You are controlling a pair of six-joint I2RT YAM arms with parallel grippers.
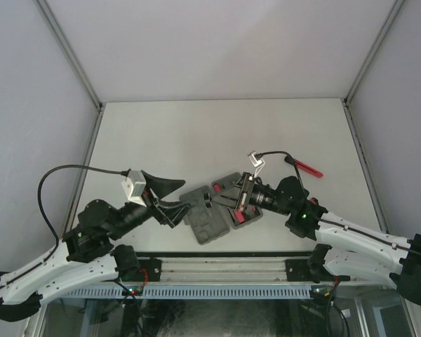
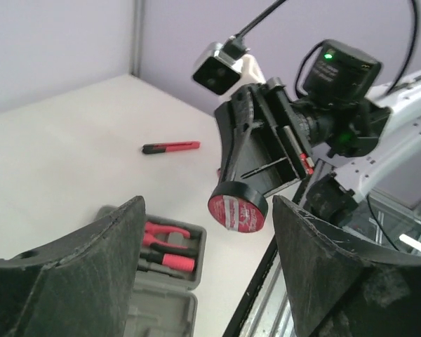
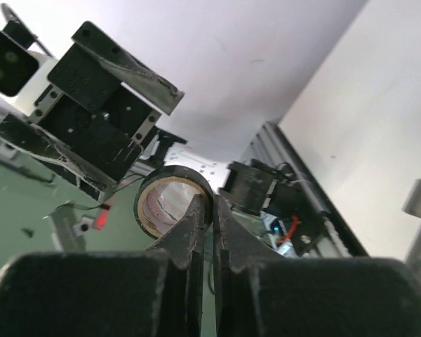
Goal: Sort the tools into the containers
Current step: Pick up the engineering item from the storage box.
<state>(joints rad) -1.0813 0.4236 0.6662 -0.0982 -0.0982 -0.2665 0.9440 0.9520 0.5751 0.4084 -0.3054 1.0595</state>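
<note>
The grey case (image 1: 207, 225) lies open on the tabletop (image 1: 196, 133), close to the near edge and about midway along it, its two halves side by side. The half on the right-arm side holds red-handled tools (image 2: 165, 237), pliers and a screwdriver, seated in their moulded recesses; the other half shows only bare grey recesses in the overhead view. The right gripper (image 3: 212, 200) hangs above the case's right half, its fingers (image 3: 193, 232) pressed almost together on the wall of the black ring (image 3: 170, 172), one finger inside the hoop and one outside, so the ring is carried in the air, clear of the case and the tabletop. Seen from the left wrist, the ring's near face looks red with a pale label. The left gripper (image 1: 182, 194) sits over the case's left side and points toward the right gripper, with its fingers (image 2: 91, 274) spread wide and nothing between them; they are near the ring but do not touch it. The slim red-black stick tool (image 1: 307, 168) lies flat on the bare tabletop beyond the case, toward the right edge, well apart from the case and from both grippers.
</note>
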